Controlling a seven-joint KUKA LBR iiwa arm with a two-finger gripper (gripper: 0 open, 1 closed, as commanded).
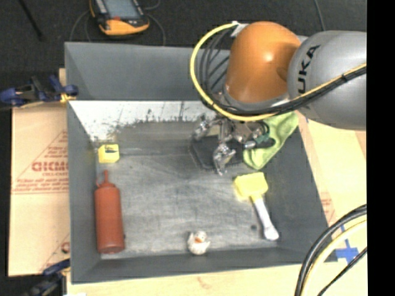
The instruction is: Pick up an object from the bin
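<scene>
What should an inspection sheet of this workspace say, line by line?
Surface: grey metal bin, floor scuffed, bare in the middle.
Job's things: dark block and green cloth at the far right; yellow brush with white handle nearer; red squeeze bottle lying along the left wall.
Clutter: small yellow box far left; small white and orange toy by the near wall.
Grippers: gripper low over the dark block, beside the cloth.
Cables: yellow and black cables looped round the wrist.
Surroundings: orange and black handheld device behind the bin.
</scene>
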